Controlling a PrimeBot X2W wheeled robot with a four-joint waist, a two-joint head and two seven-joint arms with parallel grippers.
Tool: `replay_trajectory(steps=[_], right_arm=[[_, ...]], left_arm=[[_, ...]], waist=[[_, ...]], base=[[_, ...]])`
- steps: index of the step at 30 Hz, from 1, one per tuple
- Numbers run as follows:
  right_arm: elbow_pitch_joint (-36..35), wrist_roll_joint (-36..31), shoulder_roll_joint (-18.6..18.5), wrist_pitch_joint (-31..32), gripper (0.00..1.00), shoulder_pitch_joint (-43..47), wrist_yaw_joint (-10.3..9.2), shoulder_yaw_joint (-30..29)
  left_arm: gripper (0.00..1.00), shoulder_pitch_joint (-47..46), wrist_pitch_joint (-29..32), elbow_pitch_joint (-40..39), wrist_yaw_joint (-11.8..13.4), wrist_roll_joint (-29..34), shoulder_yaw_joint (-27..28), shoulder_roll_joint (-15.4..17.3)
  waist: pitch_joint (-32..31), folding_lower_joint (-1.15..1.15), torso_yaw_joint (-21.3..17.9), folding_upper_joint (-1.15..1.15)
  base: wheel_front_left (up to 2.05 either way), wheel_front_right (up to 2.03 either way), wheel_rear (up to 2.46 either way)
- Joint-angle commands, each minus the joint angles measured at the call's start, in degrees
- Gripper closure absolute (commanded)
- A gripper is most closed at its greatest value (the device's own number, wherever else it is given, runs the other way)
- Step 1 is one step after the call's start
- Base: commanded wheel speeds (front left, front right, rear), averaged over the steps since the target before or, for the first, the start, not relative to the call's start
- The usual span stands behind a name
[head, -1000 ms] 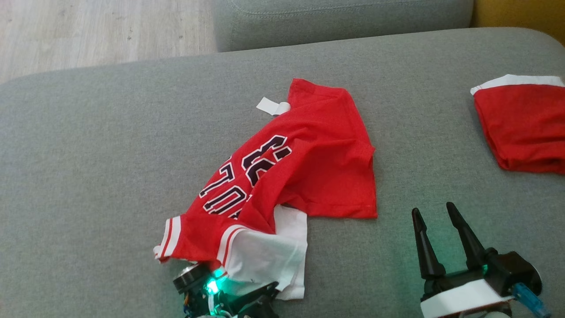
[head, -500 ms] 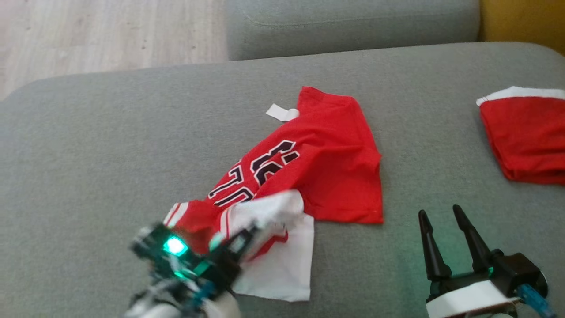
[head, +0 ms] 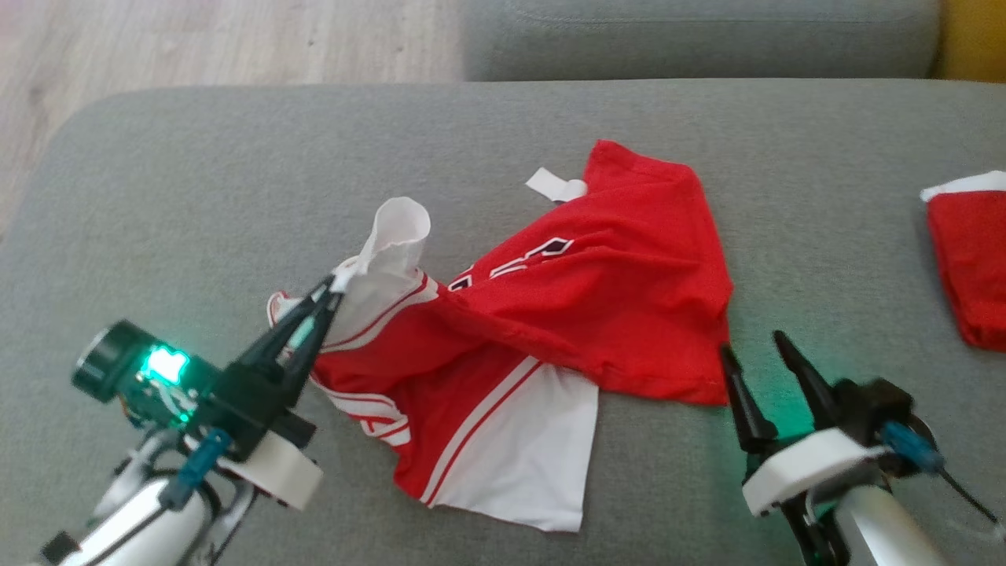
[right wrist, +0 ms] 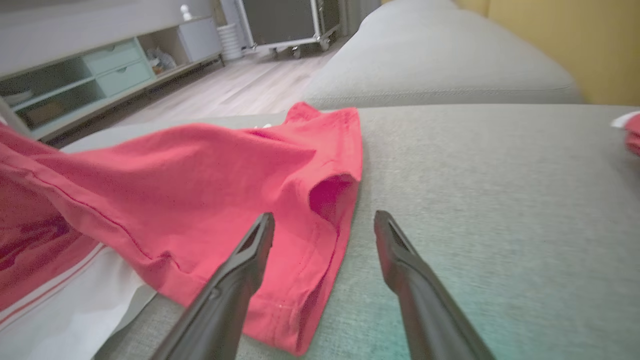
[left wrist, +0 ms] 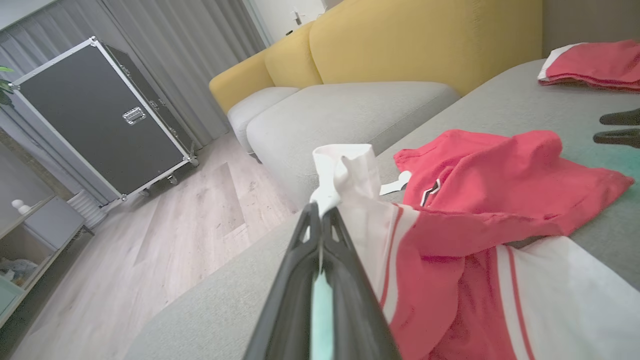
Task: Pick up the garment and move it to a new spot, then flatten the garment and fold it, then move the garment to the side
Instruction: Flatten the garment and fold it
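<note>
No text fully readable. Red jersey [head: 629, 259]: dark characters [head: 550, 250] with white outline, mostly hidden in fold; fragments only, cannot tell letters from digits. Left wrist view: same characters show as small dark-and-white sliver at fold edge. White tag [head: 554, 185] at jersey's far edge: any print too small to read. Black case [left wrist: 100, 120] with metal edging, on floor: any marking too small to read.
</note>
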Motion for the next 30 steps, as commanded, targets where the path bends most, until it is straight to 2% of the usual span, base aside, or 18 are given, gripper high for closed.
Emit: replay_trajectory(steps=[1, 5, 10, 16, 27, 30], right_arm=[[-0.3, 0.7, -1.1, -0.1, 0.0, -1.7, -0.04, 2.3], [4.0, 4.4, -3.6, 0.3, 0.0, -4.7, -0.04, 6.8], [2.1, 4.0, -6.2, -0.6, 0.0, -1.0, -0.04, 7.8], [-2.5, 4.8, -5.8, -0.9, 0.0, 5.2, -0.04, 7.6], [-3.6, 8.1, -5.2, -0.9, 0.0, 3.7, -0.04, 9.8], [-2.8, 8.6, -5.5, -0.9, 0.14, 3.1, -0.04, 10.6]], left_arm=[[1.0, -4.3, -0.6, -1.7, 0.4, 0.0, 3.5, 2.6], [1.0, -6.3, -1.2, -0.8, -0.3, 0.4, 3.6, 2.6], [1.0, -9.1, -2.3, 1.4, -1.3, 0.7, 3.3, 1.5], [1.0, -9.7, -3.5, 3.6, -1.2, 0.5, 3.5, 1.5], [1.0, -9.5, -3.6, 4.6, -1.0, 0.6, 2.7, 1.4], [1.0, -9.7, -3.7, 4.9, -1.2, 0.5, 2.3, 1.1]], waist=[[0.4, -0.01, 0.6, 0.0], [0.8, -0.01, 2.2, 0.0], [1.2, -0.01, 3.8, 0.0], [1.4, -0.01, 3.5, 0.0], [1.7, -0.01, 3.7, 0.0], [1.7, -0.01, 4.1, 0.0]], base=[[0.0, 0.0, 0.0], [0.0, 0.0, 0.0], [0.0, 0.0, 0.0], [0.0, 0.0, 0.0], [0.0, 0.0, 0.0], [0.0, 0.0, 0.0]])
